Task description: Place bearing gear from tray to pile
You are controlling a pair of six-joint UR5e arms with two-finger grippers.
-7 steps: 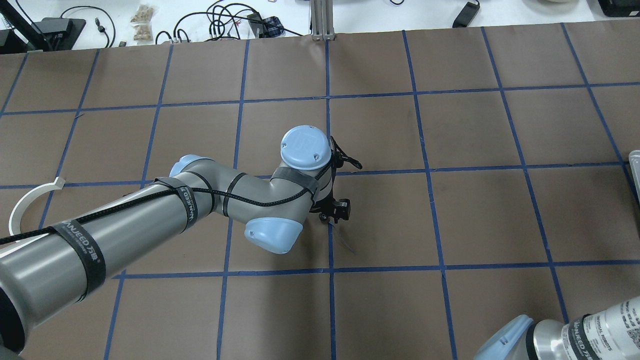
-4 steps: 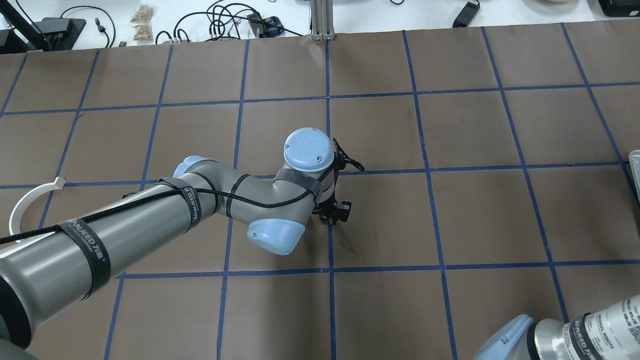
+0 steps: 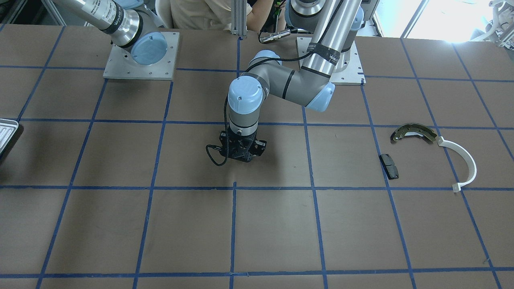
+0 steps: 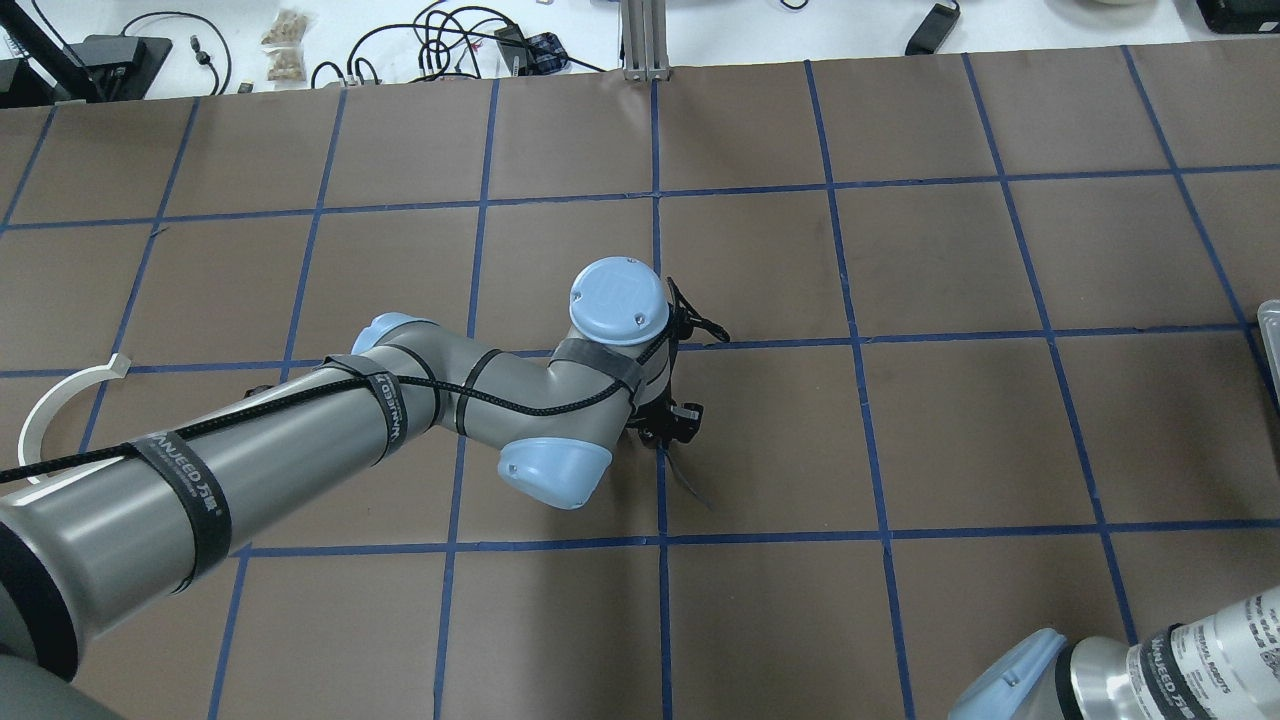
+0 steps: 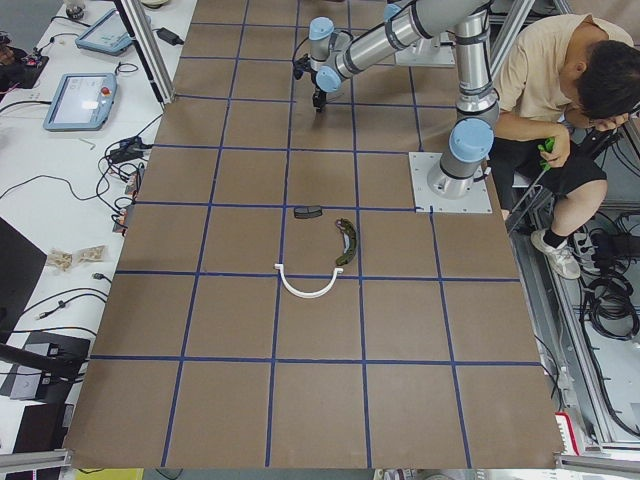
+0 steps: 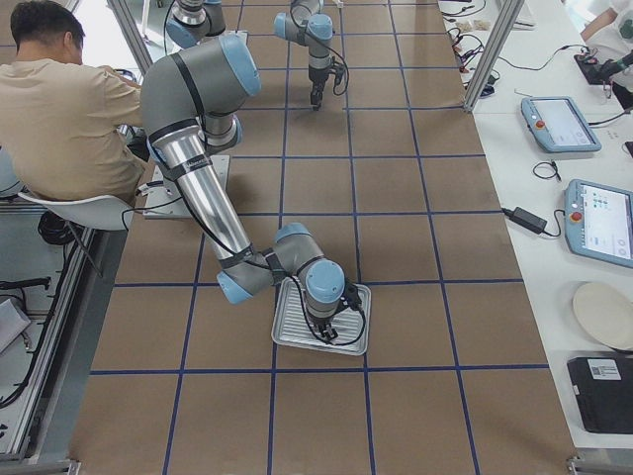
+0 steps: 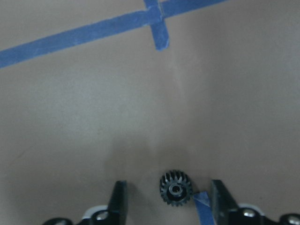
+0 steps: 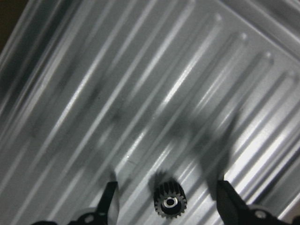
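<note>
A small dark bearing gear lies on the ribbed floor of the silver tray, between the open fingers of my right gripper, untouched. The tray's edge also shows in the front view. A second dark gear lies on the brown table between the open fingers of my left gripper, at the table's middle. The pile lies far off on my left: an olive brake shoe, a white plastic arc and a small dark pad.
Blue tape divides the brown table into squares. The end of a blue tape line lies by the left gripper. A seated operator is behind the robot bases. Cables and tablets lie beyond the table's far edge.
The left arm has shifted slightly, its wrist and elbow a little to the right in the overhead view. The right arm's elbow has barely moved.
</note>
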